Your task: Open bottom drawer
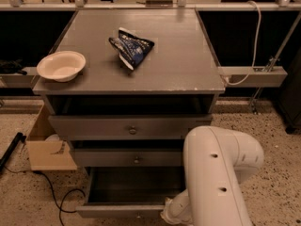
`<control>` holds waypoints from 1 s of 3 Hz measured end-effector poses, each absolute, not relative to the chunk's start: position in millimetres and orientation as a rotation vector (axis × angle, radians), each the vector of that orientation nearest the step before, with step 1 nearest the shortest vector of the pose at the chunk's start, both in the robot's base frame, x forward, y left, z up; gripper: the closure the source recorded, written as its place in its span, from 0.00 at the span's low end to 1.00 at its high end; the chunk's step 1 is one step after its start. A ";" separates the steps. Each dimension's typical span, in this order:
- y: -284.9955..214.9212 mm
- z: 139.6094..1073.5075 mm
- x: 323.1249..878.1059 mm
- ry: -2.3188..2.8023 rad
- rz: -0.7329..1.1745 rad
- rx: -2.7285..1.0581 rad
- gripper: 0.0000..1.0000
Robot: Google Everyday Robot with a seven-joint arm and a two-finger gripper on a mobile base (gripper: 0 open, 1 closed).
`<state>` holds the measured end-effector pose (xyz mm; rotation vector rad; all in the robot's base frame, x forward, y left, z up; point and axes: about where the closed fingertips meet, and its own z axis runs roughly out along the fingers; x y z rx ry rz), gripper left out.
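Although the robot's white arm fills the 5 o'clock corner of the view, the gripper itself is only partly in sight. The arm's wrist end drops past the lower edge near 6 o'clock, just to the right of the pulled-out drawer's front. The gripper is clenched, but whether it is grasping anything cannot be told.

The bottom drawer sits at 6 o'clock, at the foot of the grey cabinet. It stands pulled out, its dark inside showing and its front panel close to the frame's lower edge. Directly above it, toward 12 o'clock, the middle drawer and the top drawer look pushed in, each with a small round knob at its centre. A dark open gap lies under the cabinet's top.

On the cabinet's top, a pale bowl rests at the 9 o'clock side near the left edge. A crumpled blue snack bag lies well apart from it, toward 12 o'clock. On the speckled floor at 8 o'clock, a cardboard box stands just beside the cabinet, and a dark cable curls below it.
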<state>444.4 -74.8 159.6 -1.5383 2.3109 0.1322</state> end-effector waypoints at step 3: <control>-79.3 160.3 443.8 2.314 0.158 -1.565 1.00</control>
